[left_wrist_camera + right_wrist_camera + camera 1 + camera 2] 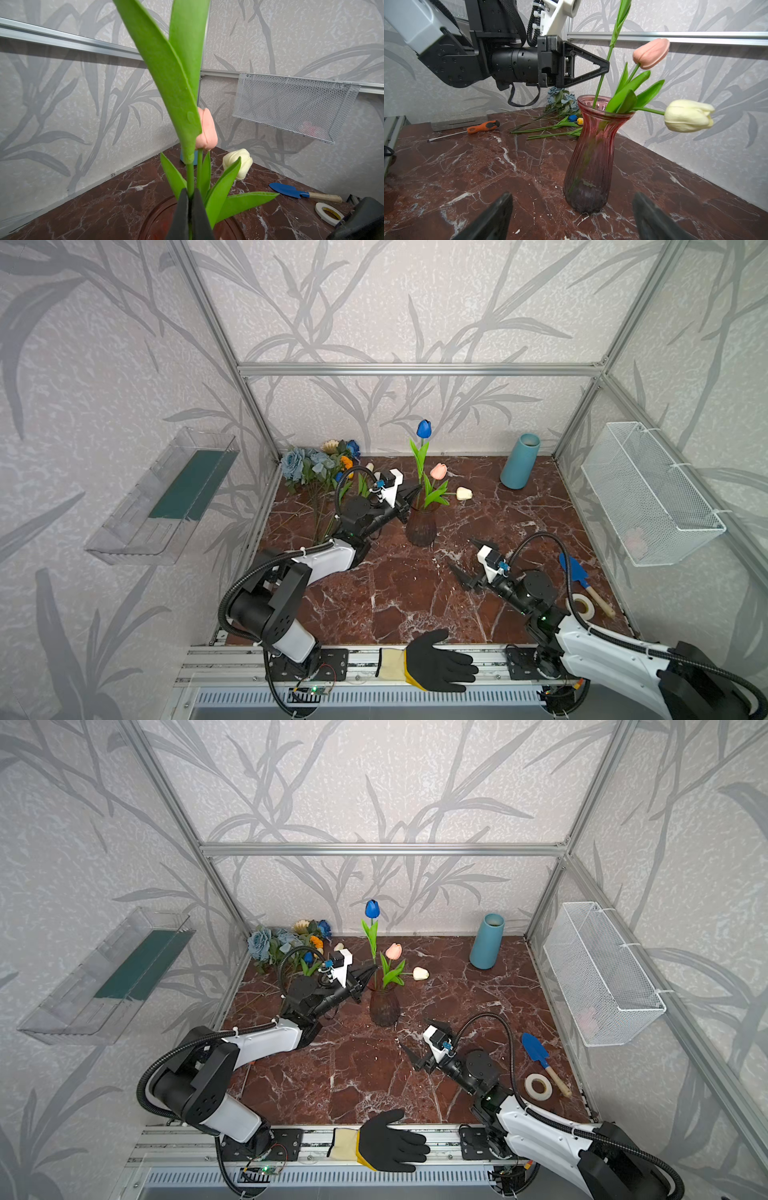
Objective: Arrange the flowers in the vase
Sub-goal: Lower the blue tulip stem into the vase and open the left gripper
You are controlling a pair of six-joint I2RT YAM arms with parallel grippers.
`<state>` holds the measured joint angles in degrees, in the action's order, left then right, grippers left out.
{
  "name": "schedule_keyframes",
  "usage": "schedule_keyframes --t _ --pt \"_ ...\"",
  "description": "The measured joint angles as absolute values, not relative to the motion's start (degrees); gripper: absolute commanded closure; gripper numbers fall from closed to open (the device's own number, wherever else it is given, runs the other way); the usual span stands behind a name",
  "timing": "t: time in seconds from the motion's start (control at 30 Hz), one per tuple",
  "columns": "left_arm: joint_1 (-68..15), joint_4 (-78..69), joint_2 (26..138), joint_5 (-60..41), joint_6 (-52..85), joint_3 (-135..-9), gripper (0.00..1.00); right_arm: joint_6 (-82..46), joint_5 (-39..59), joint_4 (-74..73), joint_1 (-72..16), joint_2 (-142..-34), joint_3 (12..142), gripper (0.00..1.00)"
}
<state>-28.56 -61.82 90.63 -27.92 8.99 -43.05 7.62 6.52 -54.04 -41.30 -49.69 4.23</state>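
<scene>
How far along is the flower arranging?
Done: the pink tulip and white tulip sit in the vase. In hand: the left gripper is shut on the stem of the tall blue tulip, its lower end already inside the vase mouth; the right gripper is open and empty. Left: the rose bunch, small blue tulip and yellow tulip lie on the table.

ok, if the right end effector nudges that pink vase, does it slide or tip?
Likely tips: the vase is tall for its base, and the white tulip hangs out over one side. Looks like ribbed glass, so probably fragile and slick on the polished table.
</scene>
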Motion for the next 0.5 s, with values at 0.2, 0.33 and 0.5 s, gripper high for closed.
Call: schedule_keyframes --t 0.2,0.33,0.5 --pt "-28.7 -53.8 89.6 -27.2 6.4 -43.0 0.94 7.6 6.5 -54.0 -41.3 -50.0 4.2 0.09" --pt "-28.7 -47.8 86.7 -26.3 4.6 -43.0 0.9 7.6 6.5 -54.0 -41.3 -50.3 4.2 0.09" --pt "-28.8 -41.5 83.5 -24.4 2.3 -43.0 0.86 7.6 6.5 -54.0 -41.3 -50.6 4.2 0.09"
